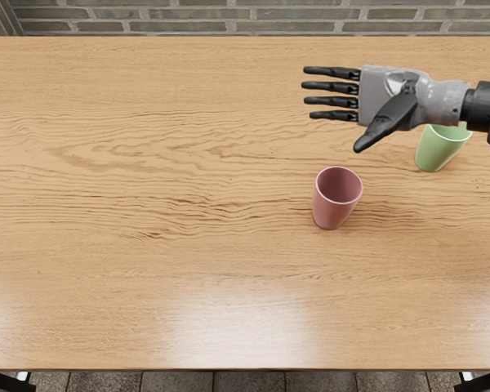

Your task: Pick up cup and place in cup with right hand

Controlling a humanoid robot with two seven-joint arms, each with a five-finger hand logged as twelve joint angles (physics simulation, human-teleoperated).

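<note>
In the upper right of the frame, the right robot hand (pixel 384 98) reaches in over the table (pixel 147 180), its four dark fingers (pixel 331 86) straight and spread, pointing left, the thumb (pixel 386 122) angled down and left. The pink cup (pixel 333 211) stands upright right of the frame's centre, below the robot hand and just down and left of the thumb's tip, apart from it in this view. The green cup (pixel 435 150) stands farther right and higher, below the wrist, which hides part of its rim. A brick wall (pixel 229 14) runs along the top.
</note>
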